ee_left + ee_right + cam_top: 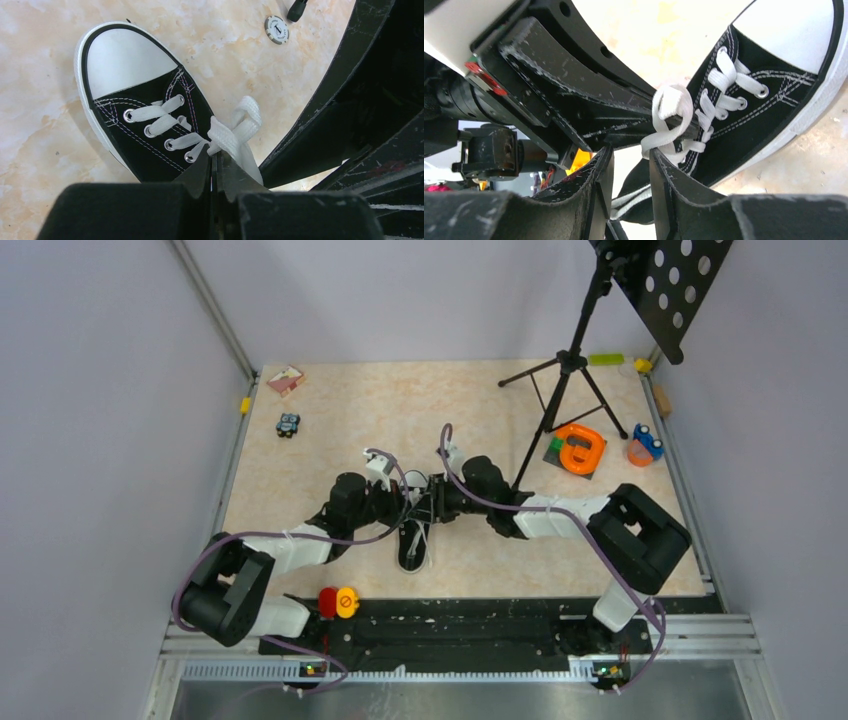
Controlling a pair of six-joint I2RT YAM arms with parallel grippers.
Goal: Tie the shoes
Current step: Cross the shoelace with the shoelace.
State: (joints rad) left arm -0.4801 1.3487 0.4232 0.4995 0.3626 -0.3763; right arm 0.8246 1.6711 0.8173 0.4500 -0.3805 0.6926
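The black sneaker point(414, 546) lies mid-table, its white toe cap toward the far edge. It also shows in the left wrist view point(145, 105) and the right wrist view point(769, 95). My left gripper point(216, 154) is shut on a white lace loop point(244, 122) just above the top eyelets. My right gripper point(630, 152) is open; its right fingertip touches the same loop point(670, 102), which wraps round the left gripper's finger point(624, 117). More lace strands point(631, 200) show through the gap between the right jaws. From above, both grippers meet over the shoe point(430, 502).
A black tripod stand point(560, 390) stands behind the right arm, with an orange object point(578, 448) and a blue-orange object point(645, 445) beside it. A small toy point(288, 424) and pink box point(285, 379) lie far left. A round disc point(276, 29) lies by the shoe.
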